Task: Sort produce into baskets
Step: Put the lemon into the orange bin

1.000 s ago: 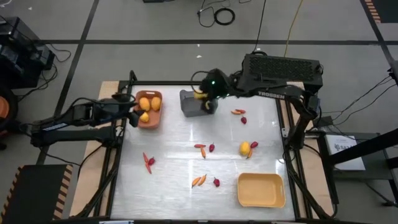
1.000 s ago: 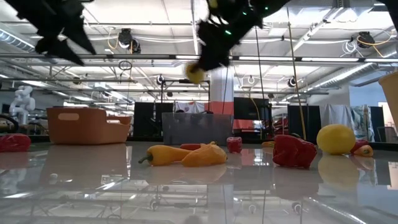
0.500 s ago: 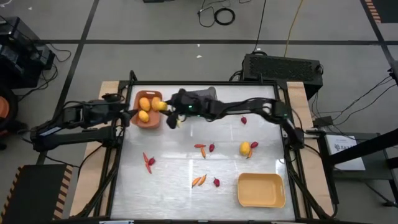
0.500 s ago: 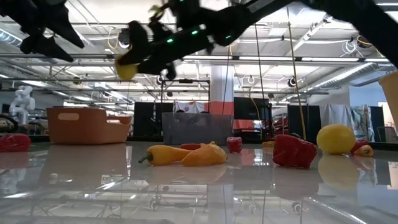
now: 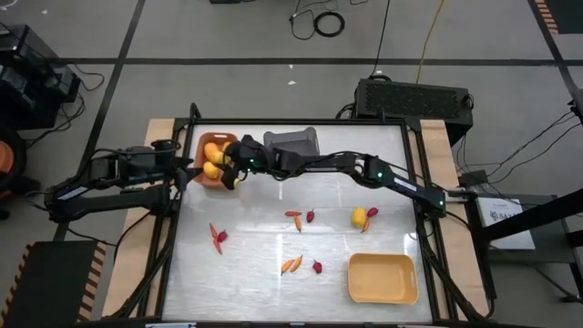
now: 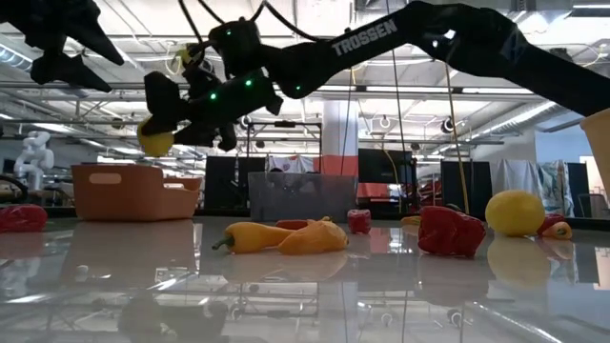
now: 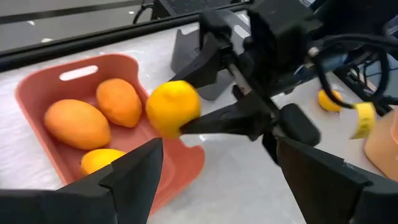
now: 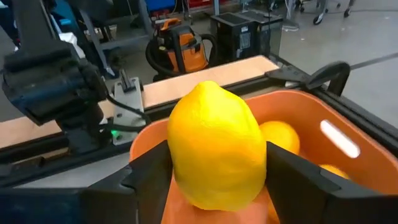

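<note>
My right claw (image 8: 214, 186) is clamped on a lemon (image 8: 216, 145), held in the air over the inner rim of the orange bin (image 5: 221, 176). That bin already holds three yellow-orange fruits (image 7: 76, 124). My left claw (image 7: 211, 180) hangs just beside the bin's outer side, fingers spread wide and holding nothing, close to my loaded arm. The grey bin (image 5: 291, 141) sits right behind the right arm. Across the table I see another lemon (image 5: 359, 217), several peppers (image 5: 291, 264) lying loose, and the yellow bin (image 5: 383, 278) well apart near the front.
</note>
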`<state>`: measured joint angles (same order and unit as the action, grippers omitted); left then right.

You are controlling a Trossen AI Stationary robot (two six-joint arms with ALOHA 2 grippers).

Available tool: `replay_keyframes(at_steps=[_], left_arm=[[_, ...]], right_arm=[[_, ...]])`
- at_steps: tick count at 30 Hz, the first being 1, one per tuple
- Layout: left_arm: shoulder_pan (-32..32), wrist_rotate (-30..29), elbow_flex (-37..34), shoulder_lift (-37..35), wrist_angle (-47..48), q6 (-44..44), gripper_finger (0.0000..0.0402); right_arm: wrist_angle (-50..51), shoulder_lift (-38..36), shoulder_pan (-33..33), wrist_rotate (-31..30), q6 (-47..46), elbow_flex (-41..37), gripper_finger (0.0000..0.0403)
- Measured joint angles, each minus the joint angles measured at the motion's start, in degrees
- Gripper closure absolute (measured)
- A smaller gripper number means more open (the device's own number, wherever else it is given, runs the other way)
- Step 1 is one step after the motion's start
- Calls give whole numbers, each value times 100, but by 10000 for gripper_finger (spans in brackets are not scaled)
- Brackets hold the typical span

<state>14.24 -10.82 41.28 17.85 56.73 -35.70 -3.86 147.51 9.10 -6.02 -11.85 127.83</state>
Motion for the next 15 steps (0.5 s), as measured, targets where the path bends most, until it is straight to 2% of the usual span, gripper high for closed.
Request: replay_keyframes(at_steps=[10, 15], left_arm=[[0, 54, 0, 0, 2, 46, 82], [0, 54, 2, 0, 1, 56, 82]], right_arm=[[258, -6, 35, 13, -218, 13, 103], [1201, -333, 21, 71, -202, 9, 88]])
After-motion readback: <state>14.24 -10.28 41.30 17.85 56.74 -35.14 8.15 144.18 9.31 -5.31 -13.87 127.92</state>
